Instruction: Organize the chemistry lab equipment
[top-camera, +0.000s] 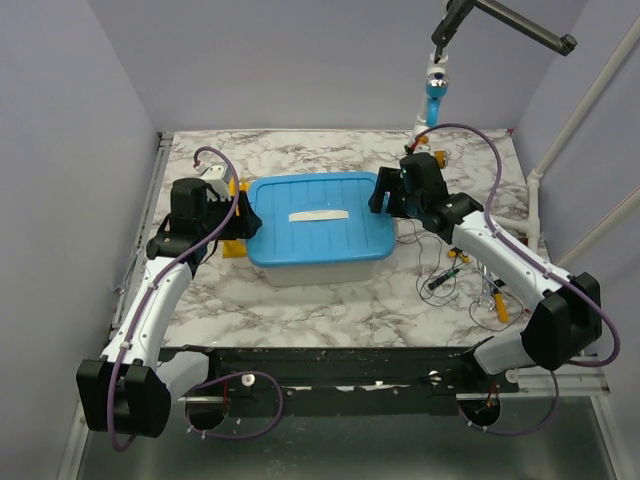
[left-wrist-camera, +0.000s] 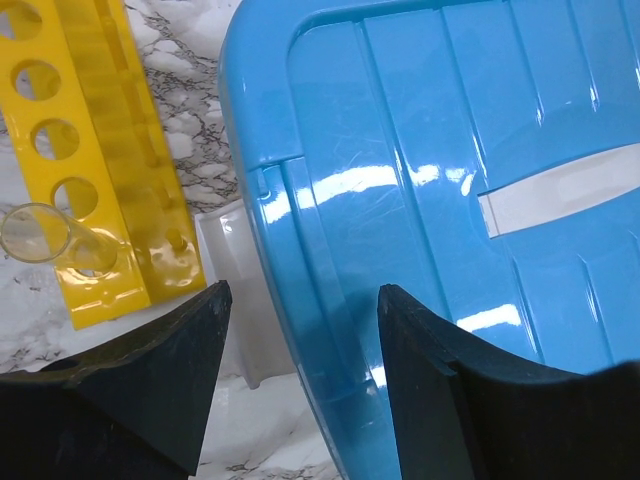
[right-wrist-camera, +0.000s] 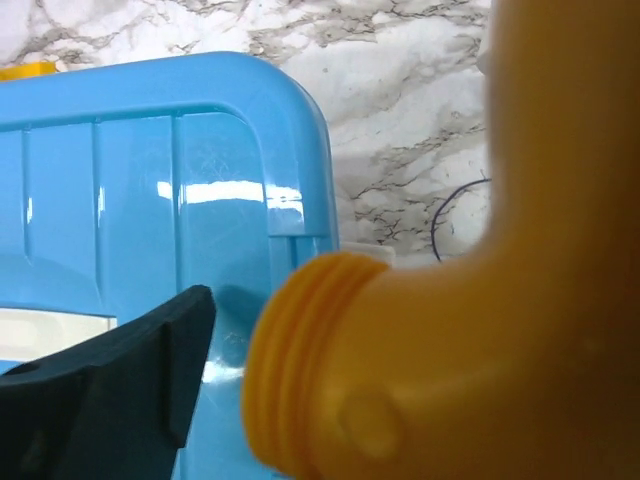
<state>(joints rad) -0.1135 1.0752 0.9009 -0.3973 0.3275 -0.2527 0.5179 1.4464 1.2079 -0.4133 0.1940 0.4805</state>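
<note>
A bin with a blue lid (top-camera: 315, 225) stands mid-table. My left gripper (top-camera: 238, 207) is open at the lid's left edge; in the left wrist view (left-wrist-camera: 303, 325) its jaws straddle the blue lid's (left-wrist-camera: 450, 180) rim without touching it. The yellow holed tube rack (left-wrist-camera: 100, 170) lies just left of the bin, with a clear glass tube (left-wrist-camera: 35, 232) in one hole. My right gripper (top-camera: 384, 197) is at the lid's right edge. In the right wrist view a blurred yellow threaded piece (right-wrist-camera: 450, 330) hides its right finger; the left finger (right-wrist-camera: 130, 390) stands wide and touches nothing.
Small loose items and thin wires (top-camera: 450, 278) lie on the marble right of the bin, with an orange piece (top-camera: 499, 303) near the front edge. A pipe with a blue section (top-camera: 434, 98) hangs at the back right. Walls close in on both sides.
</note>
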